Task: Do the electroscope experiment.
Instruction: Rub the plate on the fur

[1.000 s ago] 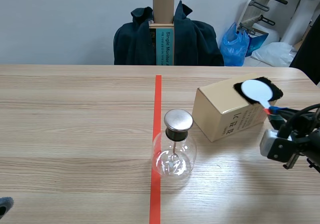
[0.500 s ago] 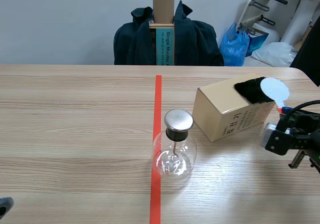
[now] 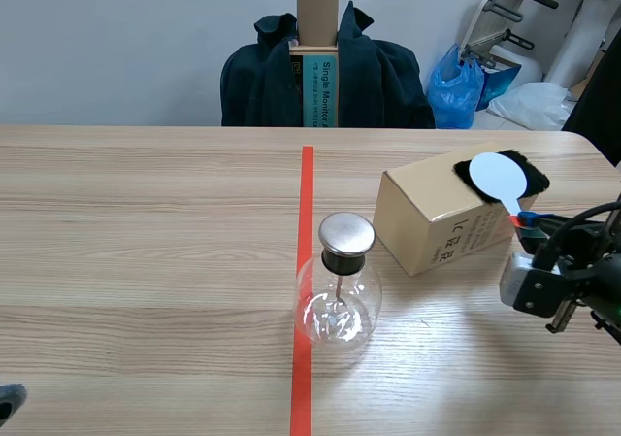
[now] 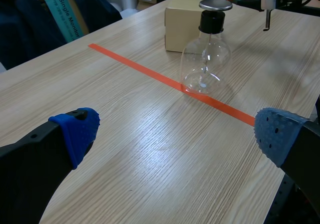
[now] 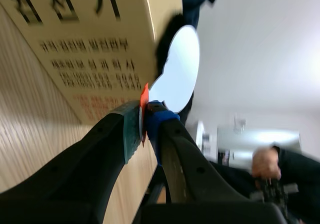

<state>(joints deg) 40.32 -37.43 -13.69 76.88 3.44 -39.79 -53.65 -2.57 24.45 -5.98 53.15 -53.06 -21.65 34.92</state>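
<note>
A glass flask electroscope [image 3: 337, 295] with a round metal cap [image 3: 346, 231] stands on the red tape line; the left wrist view shows the electroscope [image 4: 206, 59] ahead of my open left gripper [image 4: 175, 134]. On the cardboard box [image 3: 437, 218] lies a black fur cloth [image 3: 529, 172]. My right gripper [image 3: 532, 220] is shut on the red handle of a white round paddle [image 3: 496, 176], whose disc rests on the black cloth. In the right wrist view the paddle [image 5: 177, 67] sticks out from between the fingers [image 5: 131, 126], against the box [image 5: 85, 44].
A chair draped with a dark jacket [image 3: 325, 72] stands behind the table's far edge, with a blue bag [image 3: 456, 86] and white items to its right. The right arm [image 3: 572, 281] sits low near the table's right edge.
The paddle swung right, off past the cloth's edge, then came back left onto the black cloth. The right gripper shifted slightly with it. The flask and box stayed put.
</note>
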